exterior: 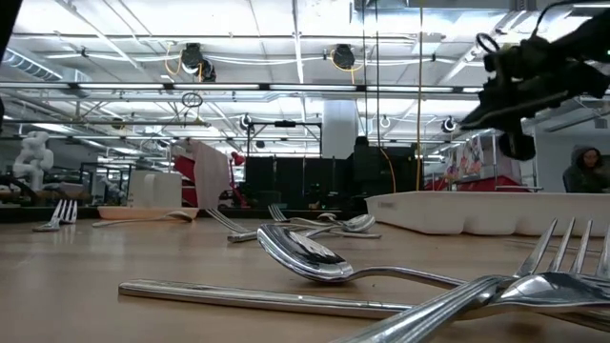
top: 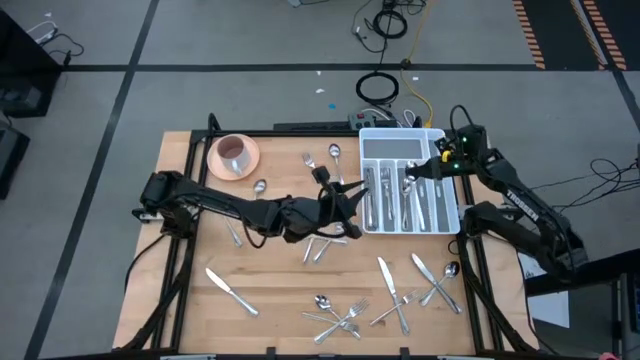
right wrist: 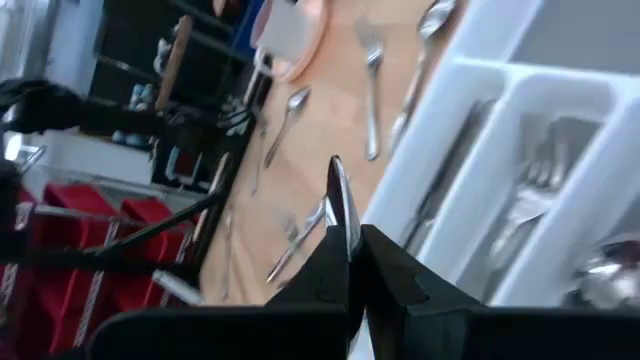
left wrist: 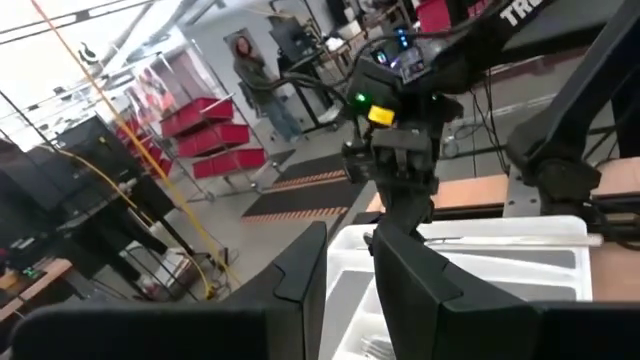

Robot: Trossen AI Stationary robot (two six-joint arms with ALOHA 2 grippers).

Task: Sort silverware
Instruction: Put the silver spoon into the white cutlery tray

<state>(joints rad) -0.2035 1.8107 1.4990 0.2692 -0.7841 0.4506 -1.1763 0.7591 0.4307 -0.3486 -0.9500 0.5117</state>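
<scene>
1. Pale wooden counter [top: 200, 320], smooth grain, scattered with slim shiny silverware [top: 340, 318]; more already lying in the tray.
2. White divided tray [top: 428, 134], glossy moulded plastic, at the counter's far right.
3. Left tool [top: 350, 190] beside the tray's edge, fingers parted, apparently empty.
4. Right tool [right wrist: 345, 235] above the tray, clenched on a thin bright utensil; likely risk: slick metal slipping out and landing in the wrong compartment.
</scene>
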